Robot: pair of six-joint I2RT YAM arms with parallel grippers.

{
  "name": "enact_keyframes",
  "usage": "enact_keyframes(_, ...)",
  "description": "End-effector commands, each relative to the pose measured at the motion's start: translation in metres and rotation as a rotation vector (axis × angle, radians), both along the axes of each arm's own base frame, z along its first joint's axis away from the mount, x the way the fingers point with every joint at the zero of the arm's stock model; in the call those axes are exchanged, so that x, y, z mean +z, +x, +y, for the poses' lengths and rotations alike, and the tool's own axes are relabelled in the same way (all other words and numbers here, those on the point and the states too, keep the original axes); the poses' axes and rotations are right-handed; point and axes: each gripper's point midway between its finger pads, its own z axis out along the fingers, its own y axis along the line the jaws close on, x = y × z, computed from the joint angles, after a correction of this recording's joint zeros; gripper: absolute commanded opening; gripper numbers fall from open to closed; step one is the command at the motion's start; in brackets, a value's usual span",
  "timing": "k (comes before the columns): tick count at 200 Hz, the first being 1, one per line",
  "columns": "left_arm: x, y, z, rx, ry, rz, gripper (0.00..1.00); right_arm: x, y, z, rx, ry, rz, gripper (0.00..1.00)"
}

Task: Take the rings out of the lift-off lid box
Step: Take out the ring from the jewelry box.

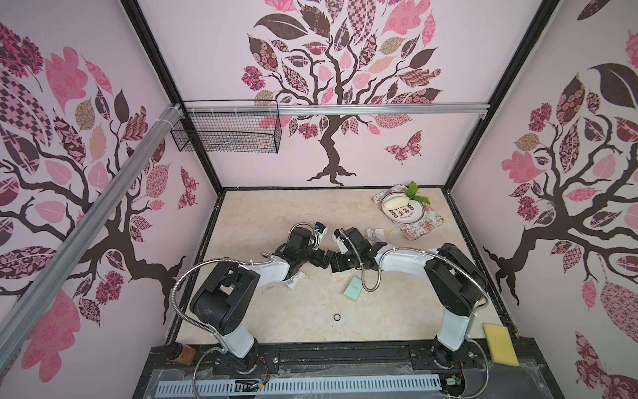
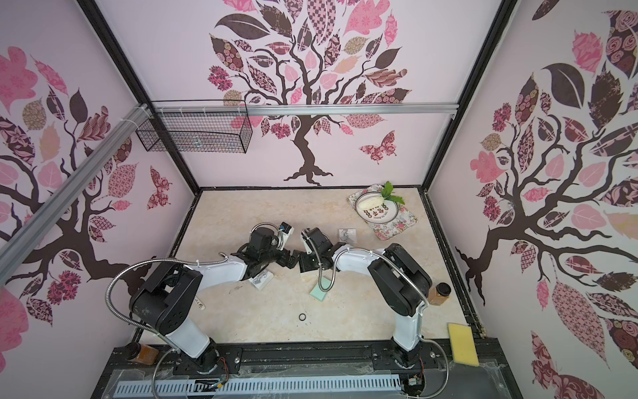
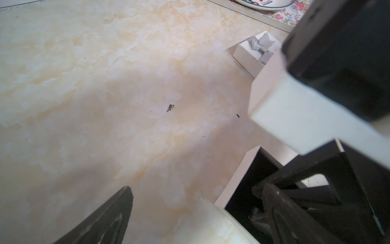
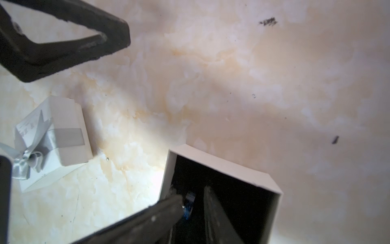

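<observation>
Pickup step: right claw sits inside open box, jaws part-open, nothing clearly gripped; rings there hidden in dark. One black ring lies on bench. Left claw wide open, empty, beside box. Pinch slowly, lift straight, clear walls.

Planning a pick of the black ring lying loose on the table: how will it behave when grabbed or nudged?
The ring lies flat on the smooth marble-look table, so a nudge would probably slide it. It looks thin and low, so it is likely hard to get under. Tipped onto its edge, it may roll away.
</observation>
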Motion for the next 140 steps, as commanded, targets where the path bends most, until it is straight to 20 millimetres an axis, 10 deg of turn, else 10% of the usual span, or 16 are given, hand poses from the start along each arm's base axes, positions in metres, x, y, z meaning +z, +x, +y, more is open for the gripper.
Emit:
enact_keyframes(1, -0.005, -0.001, 0.001, 0.002, -0.004, 0.004, 0.98, -0.011, 0.003, 0.003, -0.015, -0.020, 0.023, 0.26)
enact_keyframes(140, -0.016, -0.005, 0.002, 0.001, -0.002, 0.039, 0.98, -0.011, -0.002, 0.000, -0.006, -0.026, 0.035, 0.00)
